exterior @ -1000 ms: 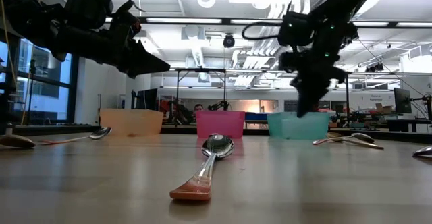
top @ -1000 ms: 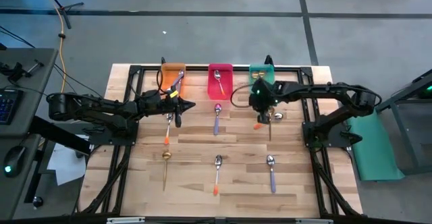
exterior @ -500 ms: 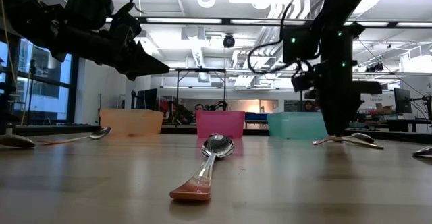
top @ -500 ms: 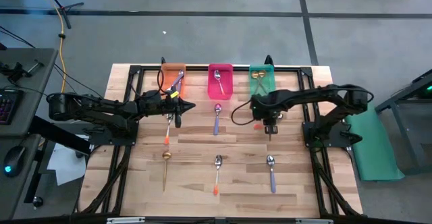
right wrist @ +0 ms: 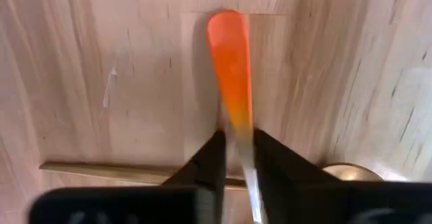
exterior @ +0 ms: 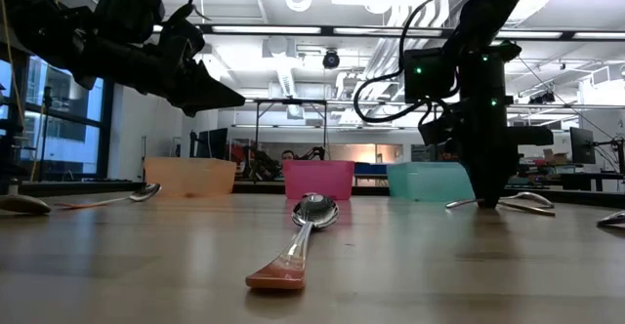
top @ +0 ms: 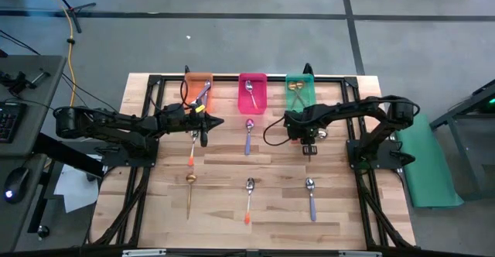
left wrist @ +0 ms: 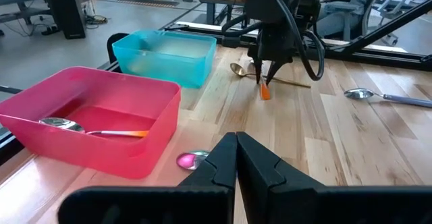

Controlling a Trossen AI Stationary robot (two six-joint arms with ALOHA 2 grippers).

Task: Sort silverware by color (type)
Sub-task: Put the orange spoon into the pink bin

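1. The right pincer (right wrist: pixel 235 158) points down at the desk (top: pixel 340 210), fingers narrowly parted astride the stem of an orange-handled spoon (right wrist: pixel 231 62).
2. That spoon lies across a gold spoon (right wrist: pixel 108 171), near the green bin (top: pixel 300 89).
3. The left pincer (left wrist: pixel 236 158), shut and empty, hovers near the orange bin (top: pixel 198 88).

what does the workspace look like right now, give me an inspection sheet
surface: wooden table, level
job's things: spoons loose on the table, e.g. purple-handled spoon; others lie in orange bin, pink bin, green bin
clutter: nothing seen
grippers: right gripper down at orange-handled spoon, which crosses a gold spoon; left gripper fingers shut, hovering by the orange bin
cables: black cable looping off right arm; yellow cable on floor
surroundings: desk with mouse at left
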